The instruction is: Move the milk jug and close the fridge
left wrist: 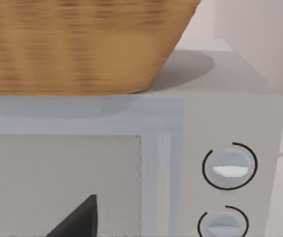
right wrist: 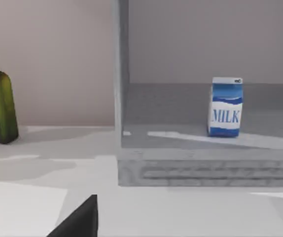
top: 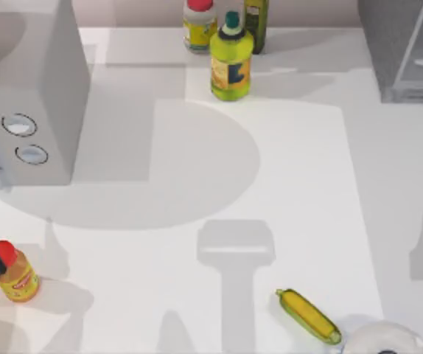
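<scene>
Milk jug [right wrist: 226, 107] stands upright inside the open fridge [top: 407, 51] at the table's 1 o'clock corner, straight ahead of the right wrist camera, so the right arm looks nearer, though I cannot tell whether its fingers are open.

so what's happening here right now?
Nothing is held yet. The milk jug stands upright inside the open fridge, seen from the right wrist camera, which faces it from the front. The fridge sits at the table's far right corner. The left wrist camera faces the microwave with a wicker basket on top, at the table's left.
</scene>
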Motion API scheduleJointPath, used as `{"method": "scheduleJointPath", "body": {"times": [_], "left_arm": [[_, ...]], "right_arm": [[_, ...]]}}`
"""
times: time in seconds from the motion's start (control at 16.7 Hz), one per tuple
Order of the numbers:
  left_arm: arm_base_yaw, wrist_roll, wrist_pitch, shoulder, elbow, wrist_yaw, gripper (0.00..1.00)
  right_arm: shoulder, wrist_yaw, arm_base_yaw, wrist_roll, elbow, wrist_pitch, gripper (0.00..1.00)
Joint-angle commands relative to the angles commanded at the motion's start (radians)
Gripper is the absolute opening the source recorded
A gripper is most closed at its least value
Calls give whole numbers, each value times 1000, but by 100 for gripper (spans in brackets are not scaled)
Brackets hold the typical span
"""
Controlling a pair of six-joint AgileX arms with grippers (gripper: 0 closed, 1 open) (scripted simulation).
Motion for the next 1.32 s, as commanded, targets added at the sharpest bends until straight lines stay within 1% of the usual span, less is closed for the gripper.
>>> {"method": "scheduleJointPath", "body": {"times": [0.24,0.42,0.6,1.08,1.32], "left_arm": [[0,0,0,0,0,0,100],[0,0,0,0,0,0,100],[0,0,0,0,0,0,100],[0,0,0,0,0,0,100],[0,0,0,0,0,0,100]], "right_arm": [[-24,-2,-2,1,25,-33,100],[-118,-1,-1,5,103,-161,100],[-250,2,-3,2,213,-385,100],[-627,10,-5,-27,521,-1149,100],[-755,9,-2,-19,625,-1386,100]]}}
